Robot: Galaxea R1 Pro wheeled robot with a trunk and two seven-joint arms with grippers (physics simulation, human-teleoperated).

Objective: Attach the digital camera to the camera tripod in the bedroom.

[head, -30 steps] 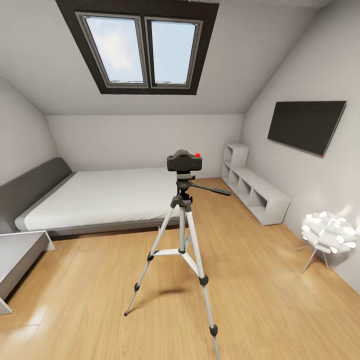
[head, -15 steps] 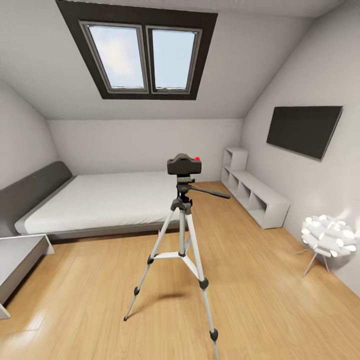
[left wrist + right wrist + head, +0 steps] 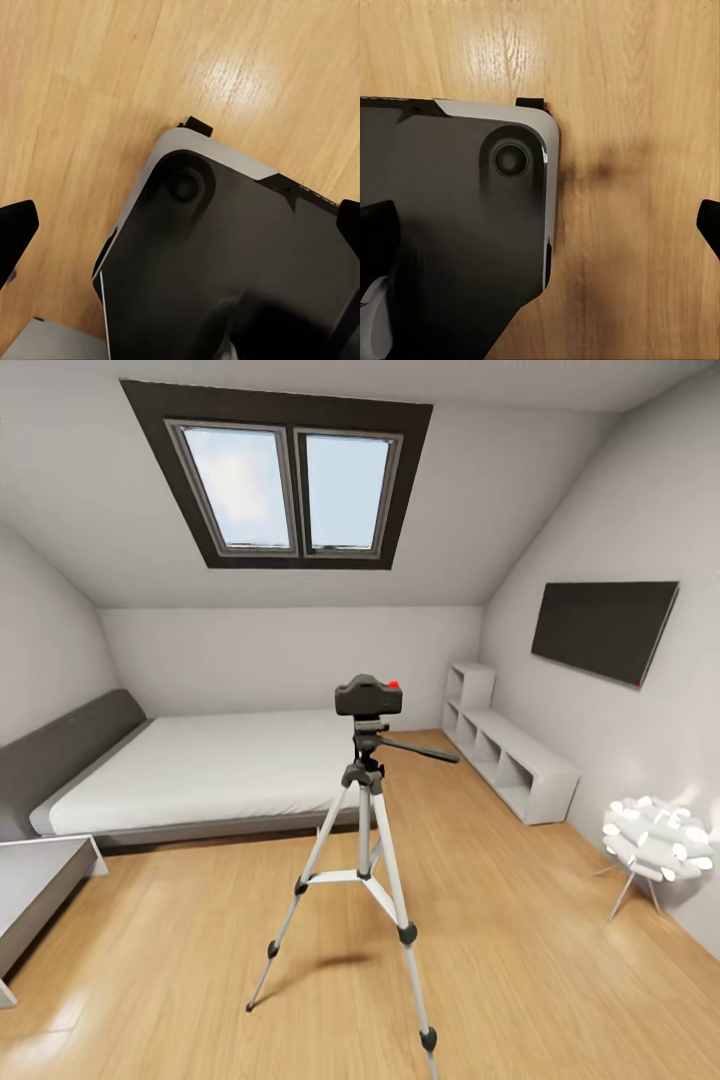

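The digital camera sits atop the camera tripod, which stands on the wood floor. Both the left end effector and the right end effector are spread apart, empty.

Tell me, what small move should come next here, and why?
Probably none beyond a pause to check. The camera already sits on the head of the tripod, which stands on its three legs on the wood floor beside the bed. Both wrist views look down at the floor with fingers apart and nothing between them.
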